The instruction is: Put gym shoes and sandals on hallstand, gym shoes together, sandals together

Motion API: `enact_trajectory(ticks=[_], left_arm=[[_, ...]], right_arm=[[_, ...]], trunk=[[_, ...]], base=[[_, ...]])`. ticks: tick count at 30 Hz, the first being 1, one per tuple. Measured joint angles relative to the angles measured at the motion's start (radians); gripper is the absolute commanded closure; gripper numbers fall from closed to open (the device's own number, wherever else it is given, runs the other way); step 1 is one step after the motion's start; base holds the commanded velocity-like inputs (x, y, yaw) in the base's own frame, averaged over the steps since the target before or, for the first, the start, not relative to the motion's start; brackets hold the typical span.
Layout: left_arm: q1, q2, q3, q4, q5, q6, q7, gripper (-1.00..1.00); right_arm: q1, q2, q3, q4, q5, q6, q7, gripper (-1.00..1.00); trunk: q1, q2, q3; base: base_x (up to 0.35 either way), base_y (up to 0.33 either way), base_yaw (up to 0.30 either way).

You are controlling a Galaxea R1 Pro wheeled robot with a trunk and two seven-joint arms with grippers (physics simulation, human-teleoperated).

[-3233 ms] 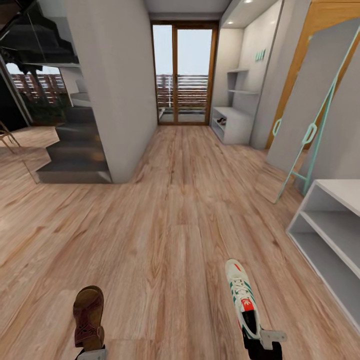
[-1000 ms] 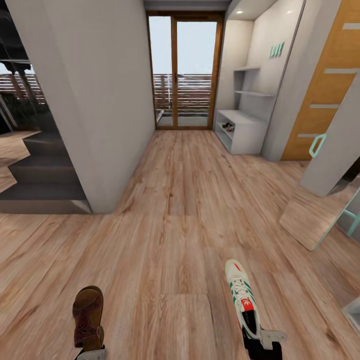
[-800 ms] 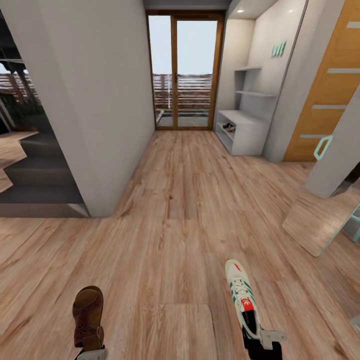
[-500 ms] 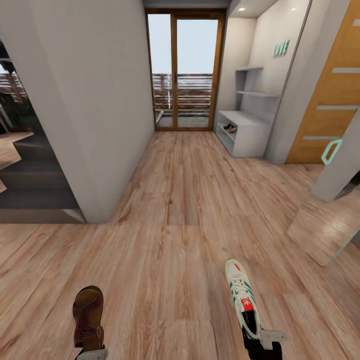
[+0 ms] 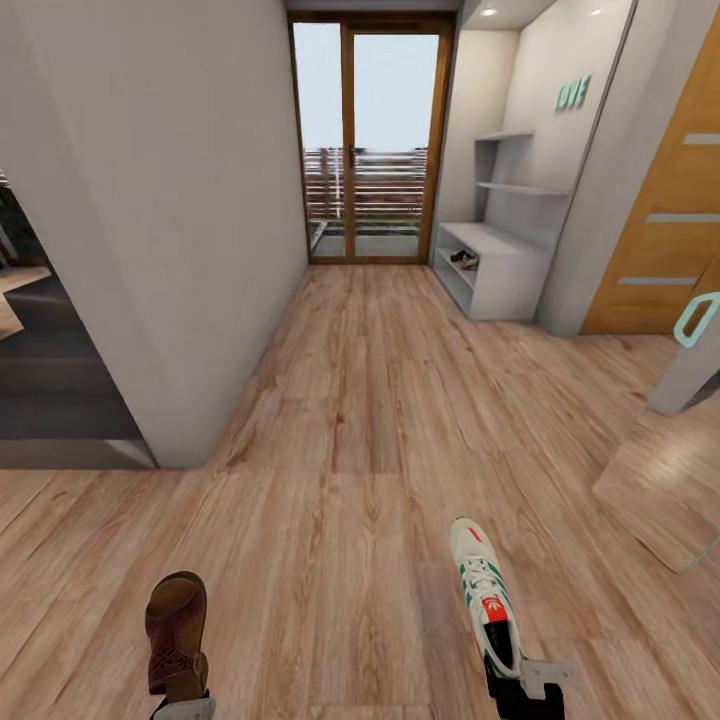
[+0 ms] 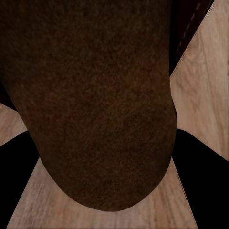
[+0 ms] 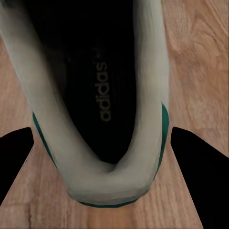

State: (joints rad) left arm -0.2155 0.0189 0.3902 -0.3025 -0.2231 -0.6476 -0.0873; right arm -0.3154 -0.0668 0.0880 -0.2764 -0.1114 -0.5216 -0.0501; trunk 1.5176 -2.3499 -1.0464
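A brown sandal (image 5: 177, 632) hangs low at the left of the head view, heel held in my left gripper (image 5: 184, 704), which is shut on it. In the left wrist view the sandal (image 6: 95, 95) sits between the dark fingers (image 6: 198, 167). A white gym shoe (image 5: 483, 590) with green stripes and a red tongue label points forward at the right, its heel held in my shut right gripper (image 5: 520, 682). The right wrist view looks into the gym shoe (image 7: 102, 100). The hallstand (image 5: 508, 275) stands far ahead on the right of the corridor floor (image 5: 360, 400), with something small and dark in its low bench slot.
A grey wall corner (image 5: 180, 300) juts in at the left, with dark stairs (image 5: 50, 390) beyond it. Wood-framed glass doors (image 5: 370, 150) close the far end. An orange door (image 5: 670, 230) and a leaning teal-framed mirror (image 5: 665, 490) line the right side.
The whole view has shifted as the robot rolled forward along the corridor: the hallstand looks nearer, and the mirror and low white shelf slid off to the right. Both shoes stay held.
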Motion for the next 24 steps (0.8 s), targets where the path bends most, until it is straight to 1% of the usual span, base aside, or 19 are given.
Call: enact_trajectory(ticks=[24], left_arm=[[0.0, 0.0, 0.0, 0.0, 0.0, 0.0, 0.0, 1.0]], right_arm=[[0.0, 0.0, 0.0, 0.0, 0.0, 0.0, 0.0, 1.0]], trunk=[[0.0, 0.0, 0.0]], base=[[0.337, 0.0, 0.0]])
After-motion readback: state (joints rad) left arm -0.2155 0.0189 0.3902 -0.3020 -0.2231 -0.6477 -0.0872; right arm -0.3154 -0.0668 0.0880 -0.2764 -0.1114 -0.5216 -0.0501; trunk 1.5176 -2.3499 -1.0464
